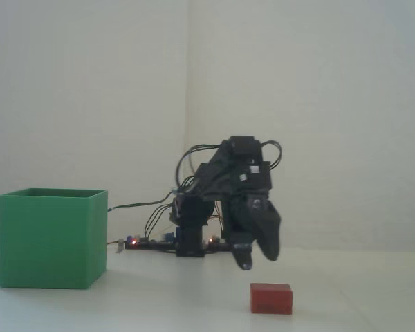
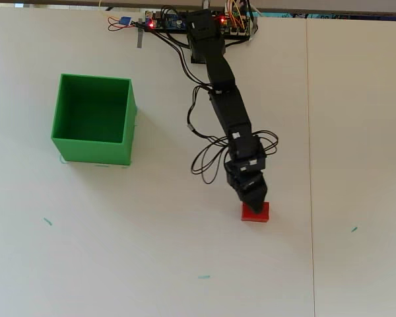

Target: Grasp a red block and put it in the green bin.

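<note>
The red block (image 1: 271, 299) lies flat on the white table, front and right of centre in the fixed view. From overhead, the red block (image 2: 256, 216) has its far edge covered by the arm's tip. My gripper (image 1: 256, 261) hangs a short way above and just behind the block, pointing down at it; overhead, the gripper (image 2: 252, 206) sits over the block's far edge. The two black fingertips stand slightly apart with nothing between them. The green bin (image 1: 52, 238) stands far to the left, and the overhead view shows the green bin (image 2: 96, 152) open-topped with nothing inside.
The arm's base and circuit boards (image 2: 185, 23) with loose wires sit at the table's far edge. A cable loop (image 2: 208, 162) hangs left of the forearm. A table seam (image 2: 309, 165) runs down the right side. Small teal marks (image 2: 47, 222) dot the surface.
</note>
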Controlling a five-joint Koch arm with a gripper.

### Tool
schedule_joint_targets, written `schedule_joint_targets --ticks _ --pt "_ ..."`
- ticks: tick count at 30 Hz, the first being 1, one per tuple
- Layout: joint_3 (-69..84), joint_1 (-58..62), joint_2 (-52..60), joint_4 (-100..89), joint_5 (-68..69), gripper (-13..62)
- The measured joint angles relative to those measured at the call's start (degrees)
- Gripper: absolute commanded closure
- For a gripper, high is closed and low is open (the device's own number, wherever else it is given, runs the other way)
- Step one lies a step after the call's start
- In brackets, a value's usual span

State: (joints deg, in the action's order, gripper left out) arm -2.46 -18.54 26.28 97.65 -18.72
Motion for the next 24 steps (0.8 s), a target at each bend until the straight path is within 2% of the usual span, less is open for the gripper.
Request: schedule_joint_targets --ticks 4,11,24 --pt "-6.1 -0.8 -2.7 1.7 0.0 11.3" --pt "-6.2 2.5 -4.1 3.8 0.0 11.3" --pt "-6.2 -3.7 -4.2 3.9 0.0 11.3"
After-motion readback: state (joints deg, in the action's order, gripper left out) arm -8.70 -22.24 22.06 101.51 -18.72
